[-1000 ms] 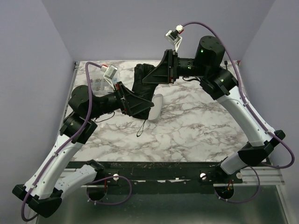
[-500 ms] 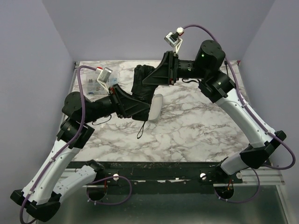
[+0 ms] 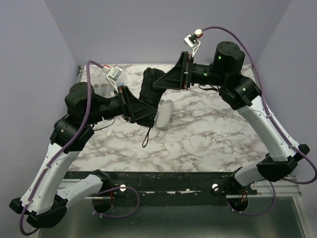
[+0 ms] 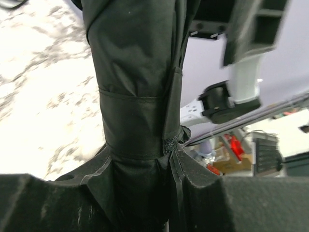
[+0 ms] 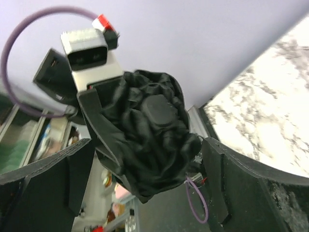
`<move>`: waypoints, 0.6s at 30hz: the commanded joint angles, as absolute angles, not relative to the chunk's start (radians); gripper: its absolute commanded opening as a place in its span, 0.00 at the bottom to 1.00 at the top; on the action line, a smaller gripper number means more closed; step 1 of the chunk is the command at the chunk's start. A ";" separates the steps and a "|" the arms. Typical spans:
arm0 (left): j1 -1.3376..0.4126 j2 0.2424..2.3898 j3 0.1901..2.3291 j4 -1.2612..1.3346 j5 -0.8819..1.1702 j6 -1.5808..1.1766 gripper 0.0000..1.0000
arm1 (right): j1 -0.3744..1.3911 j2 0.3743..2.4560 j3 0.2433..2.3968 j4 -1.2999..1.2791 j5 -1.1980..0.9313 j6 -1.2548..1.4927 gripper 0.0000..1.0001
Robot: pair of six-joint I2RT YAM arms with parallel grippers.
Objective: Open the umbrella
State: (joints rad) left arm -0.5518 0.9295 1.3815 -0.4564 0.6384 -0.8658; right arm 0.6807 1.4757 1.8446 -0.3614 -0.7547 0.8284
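The two arms start at the near edge of the counter (image 3: 208, 134), which looks like white and grey marble. The left arm bends up and in from the left side. The left hand (image 4: 145, 159) is shut tight on the umbrella (image 3: 148, 89), low down on it. In the left wrist view, both fingers (image 4: 72, 193) press into the black cloth, just under a band that wraps round the folds.

A thin black strap (image 3: 146, 138) hangs from the low end of the umbrella. Its loop hangs above the counter.

Just to the right of the left hand lies a cream sleeve (image 3: 163, 113). It rests flat on the counter, right beside the umbrella.

The umbrella is folded shut, a dark, bunched bundle. It is held up off the counter, near the middle and toward the back. It slants away from the left hand to the right hand (image 5: 147, 145).

The right arm comes in high from the right side. The right hand is open. Its two fingers (image 5: 53, 183) stand wide, one on each side of the top end of the umbrella. A round black cap (image 5: 158, 111) sits in the middle of that crumpled end.

Farther back on the left, past the left arm, is a small clear box (image 3: 102, 90) on the counter. Plain purple walls (image 3: 148, 29) close in the back and sides.
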 commanded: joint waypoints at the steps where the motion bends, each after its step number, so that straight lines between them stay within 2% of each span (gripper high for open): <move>1: -0.552 0.969 1.451 -0.748 0.520 -0.714 0.00 | 0.679 1.449 1.950 -0.705 -0.467 0.723 1.00; 4: -0.554 1.013 1.479 -0.861 0.446 -0.668 0.00 | 0.679 1.480 2.014 -0.884 -0.340 0.741 1.00; 10: -0.614 1.069 1.444 -0.870 0.276 -0.628 0.00 | 0.680 1.532 2.093 -1.117 -0.223 0.907 0.99; 18: -0.758 1.185 1.486 -0.824 0.065 -0.564 0.00 | 0.681 1.581 2.123 -1.267 -0.161 1.116 0.79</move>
